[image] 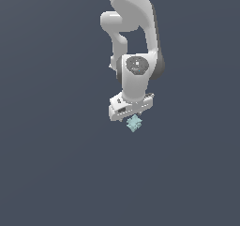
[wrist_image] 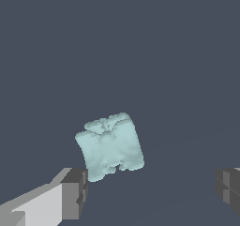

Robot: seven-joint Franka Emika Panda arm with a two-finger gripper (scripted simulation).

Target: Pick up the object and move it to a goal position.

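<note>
Exterior and wrist views of a single white arm reaching down over a uniform dark grey-blue worktop (image: 51,173). The tool (wrist_image: 152,187) is spread wide and holds nothing: in the wrist view its two dark grey fingertips (wrist_image: 75,192) stand well apart, with the object (wrist_image: 110,145) lying between their lines but off-centre, close to one fingertip and far from the other. No contact between fingertip and object is visible. In the exterior view the object (image: 134,123) appears just below the tool's body, partly tucked under it, toward the exterior view's right of the tool's centre.

The object is a small, pale teal block, roughly squarish, with lumpy, faceted faces, a notched upper edge and ragged corners; no clear long axis can be read. Its surface renders matte. The tool's fingertips are flat-faced and blocky.

Judgement: the grasp depends on centring the object between the fingertips before closing; the irregular faces may seat unevenly.
</note>
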